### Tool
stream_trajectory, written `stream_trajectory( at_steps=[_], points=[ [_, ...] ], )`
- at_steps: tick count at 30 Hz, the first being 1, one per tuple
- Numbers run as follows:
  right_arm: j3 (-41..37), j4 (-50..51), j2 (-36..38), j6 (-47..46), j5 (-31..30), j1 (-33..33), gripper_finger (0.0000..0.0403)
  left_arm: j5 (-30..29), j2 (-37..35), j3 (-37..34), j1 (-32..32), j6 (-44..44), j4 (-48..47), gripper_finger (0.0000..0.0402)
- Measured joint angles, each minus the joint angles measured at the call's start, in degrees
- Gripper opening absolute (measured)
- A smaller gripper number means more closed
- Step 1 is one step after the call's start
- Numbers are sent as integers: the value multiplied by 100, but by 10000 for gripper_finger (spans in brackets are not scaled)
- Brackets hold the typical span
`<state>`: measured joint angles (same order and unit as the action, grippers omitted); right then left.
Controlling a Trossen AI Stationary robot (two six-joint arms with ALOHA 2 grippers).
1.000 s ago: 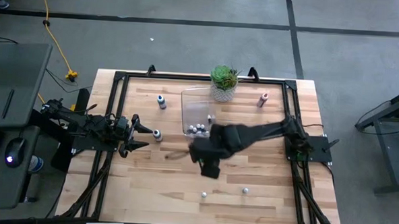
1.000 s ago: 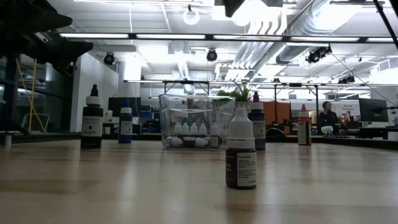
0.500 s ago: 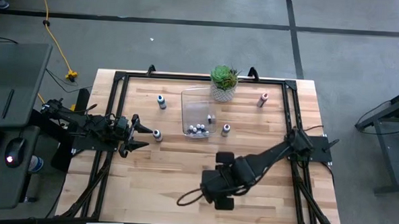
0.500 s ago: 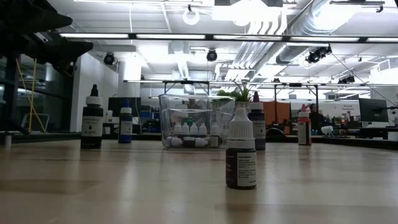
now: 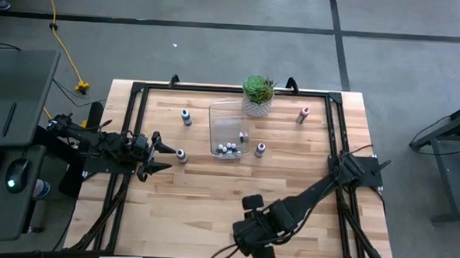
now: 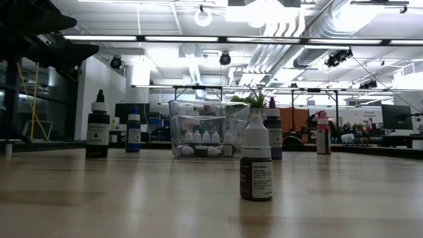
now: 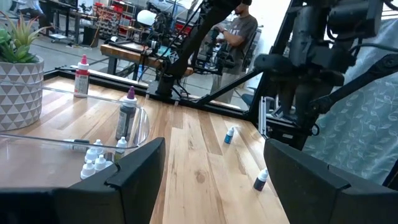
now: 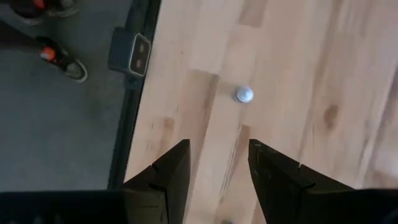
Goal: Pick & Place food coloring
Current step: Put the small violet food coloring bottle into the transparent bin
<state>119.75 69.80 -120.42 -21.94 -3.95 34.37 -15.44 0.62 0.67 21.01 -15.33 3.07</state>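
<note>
Food coloring bottle [image 8: 244, 94] stands upright, cap up, ahead of open right gripper [image 8: 214, 165] fingers.

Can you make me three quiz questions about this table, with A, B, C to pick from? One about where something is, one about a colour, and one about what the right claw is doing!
1. Where is the green plant?
A. Right beside the clear bin, at the far edge of the table
B. In the left claw
C. On the floor

2. What colour is the cap of the lone bottle near the table's far right corner?
A. Green
B. Reddish-pink
C. Yellow

3. What is the right gripper doing?
A. Squeezing the plant
B. Shut on a spoon
C. Open and empty

Answers: 1 A, the pot stands by the bin's corner; 2 B, its top looks reddish-pink from above; 3 C, its fingers stand apart over bare wood, with a small bottle ahead of them.
</note>
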Motion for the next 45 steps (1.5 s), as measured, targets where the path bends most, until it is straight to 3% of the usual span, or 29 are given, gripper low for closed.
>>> stream_trajectory(
  at_steps=[10, 27, 45],
  points=[
    [-877, -1243, 0, -129, -8, -158, 152, -2, -2, 0, 0, 0, 0, 271],
    [-824, -1349, -504, 1025, 131, -599, 152, -2, -2, 0, 0, 0, 0, 271],
    [-816, -1283, -826, 1013, 198, -623, 152, -2, -2, 0, -2, 0, 2, 271]
  ],
)
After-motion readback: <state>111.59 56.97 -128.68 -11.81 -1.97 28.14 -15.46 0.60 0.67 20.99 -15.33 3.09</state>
